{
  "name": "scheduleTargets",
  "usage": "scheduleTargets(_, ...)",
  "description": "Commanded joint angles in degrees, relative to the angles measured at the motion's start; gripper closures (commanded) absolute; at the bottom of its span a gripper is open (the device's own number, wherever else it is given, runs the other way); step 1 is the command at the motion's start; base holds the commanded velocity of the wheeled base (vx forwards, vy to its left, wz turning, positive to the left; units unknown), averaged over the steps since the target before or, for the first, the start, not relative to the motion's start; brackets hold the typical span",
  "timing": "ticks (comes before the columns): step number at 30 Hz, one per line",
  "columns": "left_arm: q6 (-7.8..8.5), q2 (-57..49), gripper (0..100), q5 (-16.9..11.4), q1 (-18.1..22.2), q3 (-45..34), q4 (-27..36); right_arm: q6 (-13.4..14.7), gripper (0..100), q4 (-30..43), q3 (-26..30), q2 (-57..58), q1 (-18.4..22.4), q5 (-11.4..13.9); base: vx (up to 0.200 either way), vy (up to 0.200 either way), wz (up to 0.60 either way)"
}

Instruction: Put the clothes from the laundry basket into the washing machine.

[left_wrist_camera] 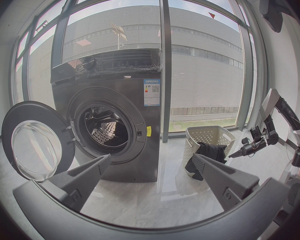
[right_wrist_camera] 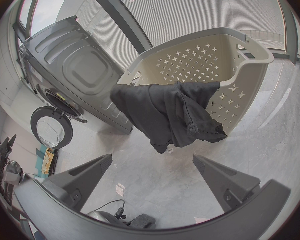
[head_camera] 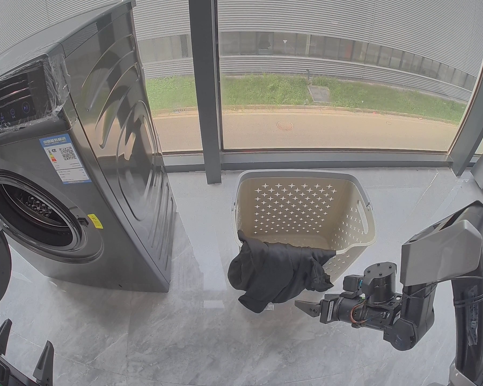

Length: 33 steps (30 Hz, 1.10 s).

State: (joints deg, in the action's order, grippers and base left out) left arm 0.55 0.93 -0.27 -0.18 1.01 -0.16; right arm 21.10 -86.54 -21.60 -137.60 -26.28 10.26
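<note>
In the head view the washer (head_camera: pixel 118 135) stands at 9 o'clock, its round door (left_wrist_camera: pixel 33 147) swung wide open and the drum (head_camera: pixel 35 213) dark behind it. The basket (head_camera: pixel 300 173) sits on the floor (head_camera: pixel 198 328) by the window (head_camera: pixel 333 81), at about 4 o'clock from the centre and well apart from the washer. A dark garment (head_camera: pixel 276 274) is draped over the basket's 7 o'clock rim – part of it inside, most of it hanging down the outer wall toward the floor.

We see the right gripper (head_camera: pixel 306 307) low at 4 o'clock of the garment, pointing toward it, near but not touching. Its fingers (right_wrist_camera: pixel 86 174) are spread wide and hold nothing – the right wrist view shows the garment in the gap between them, farther off.

The left gripper (head_camera: pixel 24 344) is at 8 o'clock in the head view, near the door, also spread wide and empty, and it faces the washer's front.
</note>
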Motion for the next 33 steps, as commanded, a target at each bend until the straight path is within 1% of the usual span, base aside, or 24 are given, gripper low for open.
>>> scheduleTargets(1,0.07,-0.75,0,0.0,0.01,-0.92,-0.02,0.08,0,2.96,-5.91,-3.29,1.67,-0.07,0.0,0.0,0.0)
scheduleTargets(6,0.07,-0.84,0,0.0,0.01,-0.92,-0.02,0.08,0,7.26,-11.09,-3.29,3.78,-0.07,0.0,0.0,0.0)
scheduleTargets(12,-0.02,-0.75,0,0.0,0.01,-0.92,-0.02,0.17,0,7.79,-16.28,-3.73,4.49,0.02,0.0,0.0,0.0)
scheduleTargets(17,-0.11,-0.75,0,0.0,0.01,-0.92,-0.02,0.17,0,9.11,-18.12,-3.91,4.31,0.02,0.0,0.0,0.0)
scheduleTargets(19,-0.11,-0.75,0,0.0,0.01,-0.92,-0.02,0.17,0,10.6,-19.71,-4.08,4.31,0.02,0.0,0.0,0.0)
scheduleTargets(26,-0.11,-0.75,0,0.0,0.01,-0.92,-0.02,0.26,0,11.66,-23.22,-5.84,4.49,0.02,0.0,0.0,0.0)
scheduleTargets(30,-0.11,-0.75,0,0.0,0.01,-0.92,-0.02,0.69,0,13.77,-24.8,-6.28,4.66,0.02,0.0,0.0,0.0)
scheduleTargets(33,-0.11,-0.75,0,0.0,0.01,-0.92,-0.02,0.87,0,14.03,-25.95,-6.46,4.66,0.02,0.0,0.0,0.0)
